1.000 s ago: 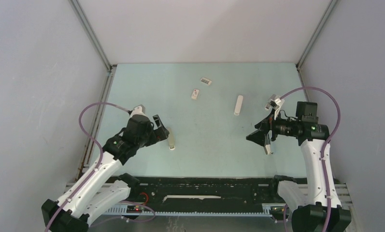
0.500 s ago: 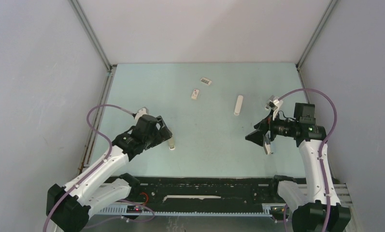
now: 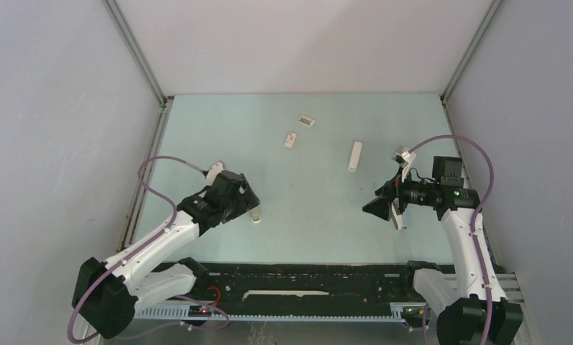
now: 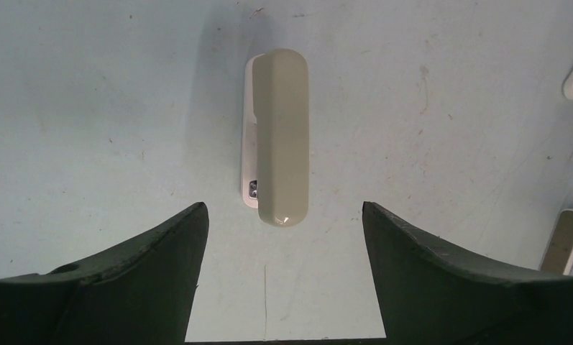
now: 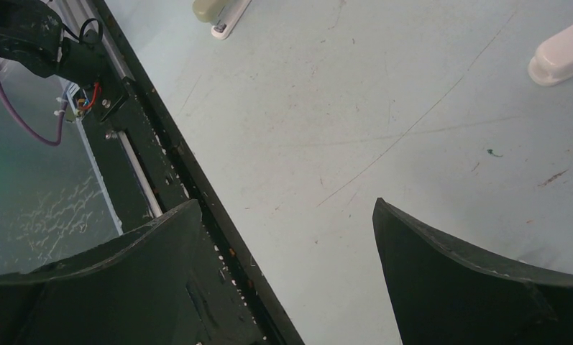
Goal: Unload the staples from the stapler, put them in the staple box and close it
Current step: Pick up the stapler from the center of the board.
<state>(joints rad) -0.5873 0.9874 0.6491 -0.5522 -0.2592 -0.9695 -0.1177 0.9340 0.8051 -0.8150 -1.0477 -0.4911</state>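
A beige stapler [image 3: 255, 211] lies shut on the pale green table. In the left wrist view the beige stapler [image 4: 280, 136] lies lengthwise just ahead of my open, empty left gripper [image 4: 282, 207], its near end level with the fingertips. In the top view the left gripper [image 3: 246, 200] sits right beside it. My right gripper [image 3: 378, 205] is open and empty above the table's right side; in its wrist view the right gripper [image 5: 285, 203] frames bare table. No loose staples can be made out.
A white stapler [image 3: 354, 156] lies mid-right and shows in the right wrist view [image 5: 560, 57]. Another beige stapler [image 3: 396, 215] lies under the right gripper. A small white box with a red mark [image 3: 290, 139] and a small striped piece [image 3: 306, 121] lie further back. A black rail [image 3: 305, 284] borders the near edge.
My left arm has lowered its gripper beside the beige stapler. My right gripper has barely moved. Nothing on the table has moved.
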